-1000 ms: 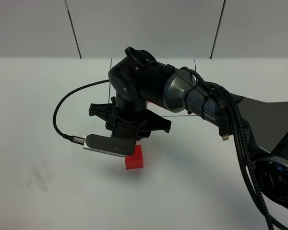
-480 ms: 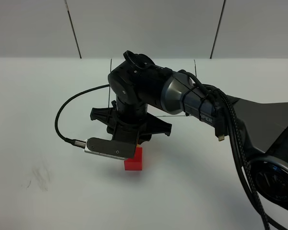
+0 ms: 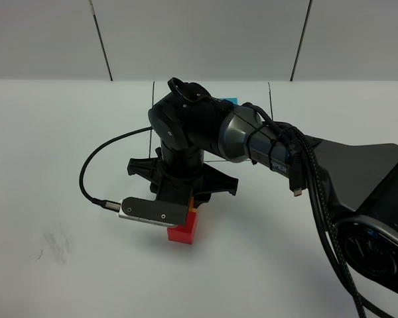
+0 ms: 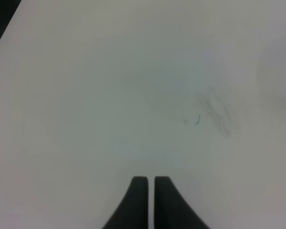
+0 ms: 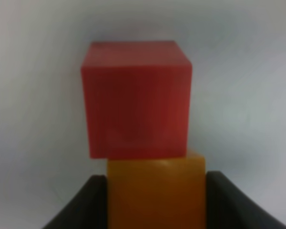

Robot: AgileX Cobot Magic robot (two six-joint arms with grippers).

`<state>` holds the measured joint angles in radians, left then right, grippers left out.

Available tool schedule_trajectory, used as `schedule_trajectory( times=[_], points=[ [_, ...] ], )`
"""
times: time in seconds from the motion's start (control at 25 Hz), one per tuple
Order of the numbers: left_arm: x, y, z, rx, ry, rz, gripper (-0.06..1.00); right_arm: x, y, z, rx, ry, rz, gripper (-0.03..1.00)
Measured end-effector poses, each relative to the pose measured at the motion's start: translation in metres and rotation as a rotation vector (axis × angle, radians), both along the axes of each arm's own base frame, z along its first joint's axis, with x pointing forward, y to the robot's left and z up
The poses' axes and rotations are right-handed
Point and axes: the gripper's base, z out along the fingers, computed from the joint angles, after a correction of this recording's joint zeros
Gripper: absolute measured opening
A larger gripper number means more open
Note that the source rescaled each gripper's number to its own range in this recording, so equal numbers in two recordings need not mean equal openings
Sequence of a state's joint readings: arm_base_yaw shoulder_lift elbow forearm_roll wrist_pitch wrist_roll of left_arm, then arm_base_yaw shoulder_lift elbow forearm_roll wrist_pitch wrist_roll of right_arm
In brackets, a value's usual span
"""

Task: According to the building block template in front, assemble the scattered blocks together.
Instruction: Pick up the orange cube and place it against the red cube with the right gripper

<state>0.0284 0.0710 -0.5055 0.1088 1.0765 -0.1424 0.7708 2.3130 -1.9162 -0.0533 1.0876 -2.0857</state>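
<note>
My right gripper [image 5: 156, 202] is shut on an orange block [image 5: 156, 191], which presses against one face of the red block [image 5: 136, 98] lying on the white table. From the high camera the right arm's wrist [image 3: 186, 132] reaches across the middle and hides most of the grip; only the red block [image 3: 184, 232] and an orange sliver [image 3: 194, 204] show beneath it. The building block template is mostly hidden behind the arm: thin black frame lines [image 3: 270, 89] and a bit of blue [image 3: 229, 101] show. My left gripper [image 4: 147, 200] is shut and empty over bare table.
A black cable [image 3: 96, 159] loops left from the right wrist camera. Faint scuff marks [image 3: 53, 242] lie on the table at the front left. Thick cables [image 3: 325, 199] run along the right arm's base.
The right wrist has moved toward the table's front with the orange block. The red block has slid a little the same way. The left gripper is unchanged.
</note>
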Motion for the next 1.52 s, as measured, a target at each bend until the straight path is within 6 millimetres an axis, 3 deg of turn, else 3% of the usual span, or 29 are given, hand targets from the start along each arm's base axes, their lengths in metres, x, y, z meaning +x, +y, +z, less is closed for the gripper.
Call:
schedule_trajectory(
  times=[1.52],
  points=[
    [0.0, 0.0, 0.0, 0.0, 0.0, 0.0, 0.01, -0.0055, -0.002, -0.0009, -0.02, 0.062, -0.012, 0.48]
  ],
)
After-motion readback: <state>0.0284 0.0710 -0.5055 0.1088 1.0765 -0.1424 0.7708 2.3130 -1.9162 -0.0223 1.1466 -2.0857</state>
